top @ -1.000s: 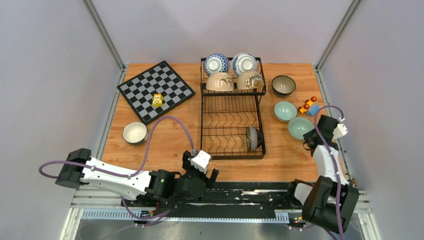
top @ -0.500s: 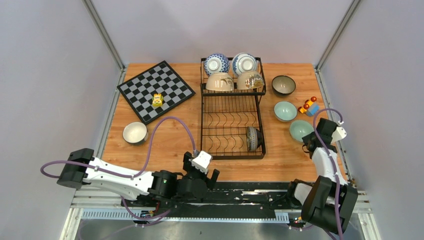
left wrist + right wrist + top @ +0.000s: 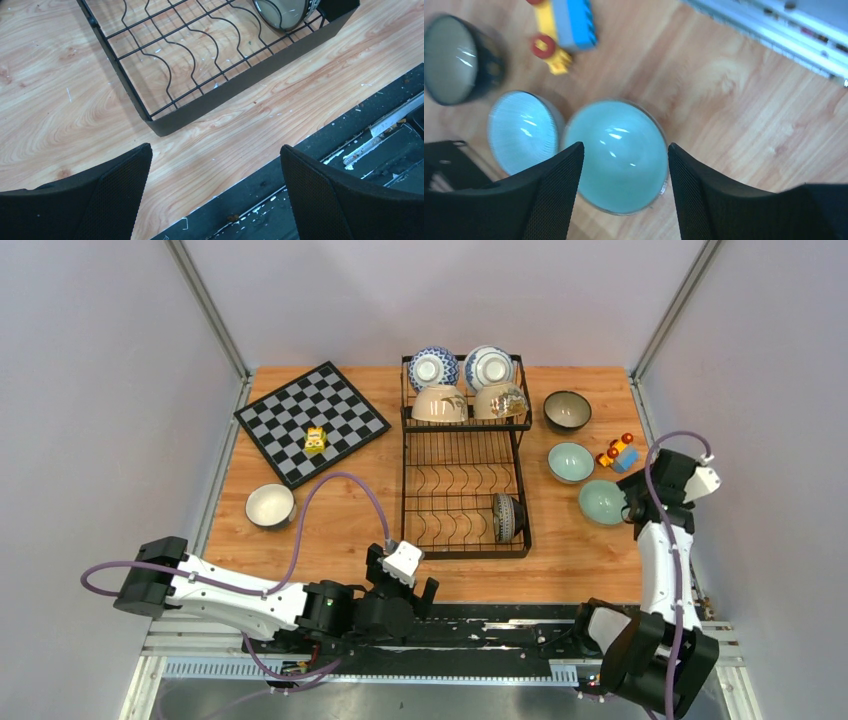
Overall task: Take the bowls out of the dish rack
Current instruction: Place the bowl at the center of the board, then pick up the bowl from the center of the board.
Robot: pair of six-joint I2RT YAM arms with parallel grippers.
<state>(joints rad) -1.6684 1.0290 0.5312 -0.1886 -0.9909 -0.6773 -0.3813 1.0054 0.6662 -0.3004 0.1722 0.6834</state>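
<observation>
From above, the dish rack [image 3: 450, 502] stands mid-table. Its raised upper basket holds four upturned bowls: two blue-and-white bowls [image 3: 433, 368] at the back and two beige bowls [image 3: 439, 403] in front of them. One patterned bowl [image 3: 505, 517] stands on edge in the lower tray's near right corner. Right of the rack, on the table [image 3: 340, 520], sit a dark bowl [image 3: 567, 410], the farther teal bowl [image 3: 570, 461] and the nearer teal bowl [image 3: 603, 500], with a small toy [image 3: 618, 453] beside them. A white bowl [image 3: 270, 506] sits left of the rack, near a chessboard [image 3: 312, 420]. My left arm [image 3: 240, 602] lies low along the near edge. My right arm [image 3: 660, 550] stands raised, its wrist just right of the nearer teal bowl.

Through my left wrist, my left gripper [image 3: 215, 155] is spread wide and holds nothing. It hangs over bare wood just short of the rack's near corner, with the patterned bowl at the frame's top.

Through my right wrist, slightly blurred, my right gripper [image 3: 626, 147] is parted and holds nothing. The nearer teal bowl rests on the table below the gap between its fingers, the farther teal bowl touches it or nearly does, and the dark bowl and toy lie beyond.
</observation>
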